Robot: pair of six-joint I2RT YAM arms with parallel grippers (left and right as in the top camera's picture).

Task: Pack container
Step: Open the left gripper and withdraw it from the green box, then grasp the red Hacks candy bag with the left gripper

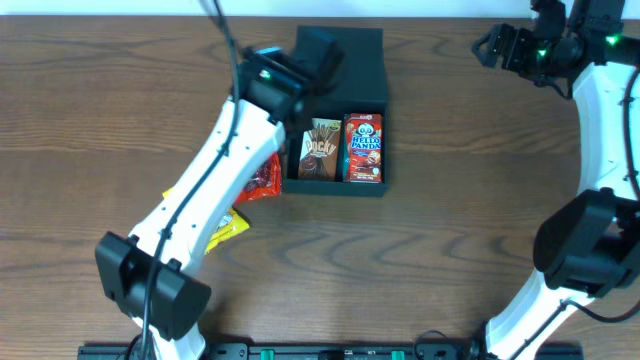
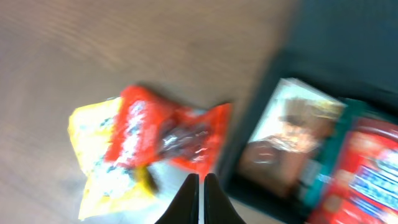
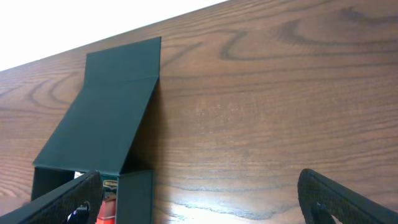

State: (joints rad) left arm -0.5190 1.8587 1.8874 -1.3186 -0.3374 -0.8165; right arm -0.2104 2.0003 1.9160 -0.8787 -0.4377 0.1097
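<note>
The dark teal container [image 1: 335,187] sits at mid-table with its flap lid [image 1: 355,50] open at the back. A Pocky pack [image 1: 321,150] and a red Hello Panda box [image 1: 364,147] lie inside it. A red packet [image 2: 168,134] and a yellow packet [image 2: 99,162] lie on the table left of the container wall [image 2: 249,146]. My left gripper [image 2: 201,176] is shut and empty, hovering above the table near the red packet; that view is blurred. My right gripper [image 3: 199,177] is wide open and empty, far right of the lid [image 3: 106,106].
The left arm [image 1: 215,170] slants across the table and partly covers the red packet [image 1: 264,180] and yellow packet [image 1: 230,225]. The right arm [image 1: 600,130] stands along the right edge, its gripper [image 1: 492,45] at the back. The wooden table's far edge shows behind the lid.
</note>
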